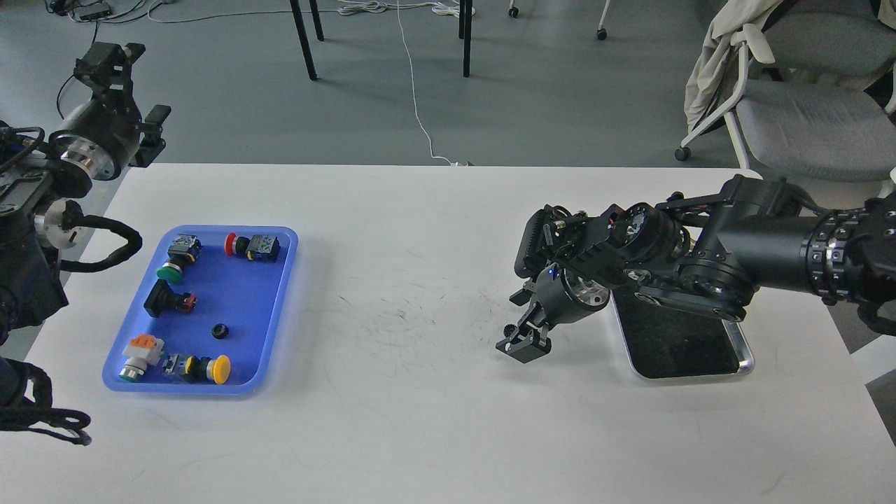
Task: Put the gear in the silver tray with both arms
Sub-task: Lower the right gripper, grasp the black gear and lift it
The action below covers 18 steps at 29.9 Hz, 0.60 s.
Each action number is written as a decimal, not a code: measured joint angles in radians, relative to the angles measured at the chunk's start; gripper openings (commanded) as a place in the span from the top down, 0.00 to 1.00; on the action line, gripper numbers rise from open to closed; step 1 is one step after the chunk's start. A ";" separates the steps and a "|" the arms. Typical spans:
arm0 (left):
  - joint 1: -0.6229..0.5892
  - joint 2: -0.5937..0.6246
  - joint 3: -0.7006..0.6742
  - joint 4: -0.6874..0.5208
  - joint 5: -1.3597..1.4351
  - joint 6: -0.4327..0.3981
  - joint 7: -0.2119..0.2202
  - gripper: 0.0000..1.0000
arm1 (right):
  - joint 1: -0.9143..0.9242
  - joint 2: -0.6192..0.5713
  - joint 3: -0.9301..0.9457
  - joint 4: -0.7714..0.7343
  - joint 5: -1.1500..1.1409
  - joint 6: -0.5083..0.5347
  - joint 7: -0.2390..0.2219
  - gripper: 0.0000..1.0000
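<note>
The right gripper [521, 344] seemingly pinched a small black gear [509, 329], with the silver tray [743, 364] just behind it. Carrying it over and releasing looked next. The left gripper [112, 59] hung raised, its state unclear.

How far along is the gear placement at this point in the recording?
Midway, apparently. The right gripper hangs low over the white table, left of the silver tray, with a small black gear at its fingertips. The tray's visible part holds nothing. Another gear lies in the blue tray. The left gripper is raised, idle.
</note>
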 measured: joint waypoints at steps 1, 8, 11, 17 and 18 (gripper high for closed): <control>0.001 0.000 0.000 0.000 0.000 0.000 0.000 0.02 | -0.005 0.002 -0.001 -0.007 0.000 0.000 0.000 0.28; 0.002 0.003 0.000 0.000 0.000 0.000 0.000 0.02 | -0.014 0.031 -0.003 -0.023 -0.001 0.001 0.000 0.41; 0.002 0.003 0.000 0.000 0.000 0.000 0.000 0.02 | -0.015 0.039 -0.004 -0.035 -0.001 0.001 0.000 0.47; 0.012 0.001 0.000 0.000 -0.001 0.000 -0.002 0.02 | -0.018 0.044 -0.004 -0.041 -0.001 0.002 0.000 0.49; 0.013 0.001 0.000 0.000 -0.001 0.000 -0.002 0.02 | -0.018 0.044 -0.004 -0.041 -0.001 0.002 0.000 0.50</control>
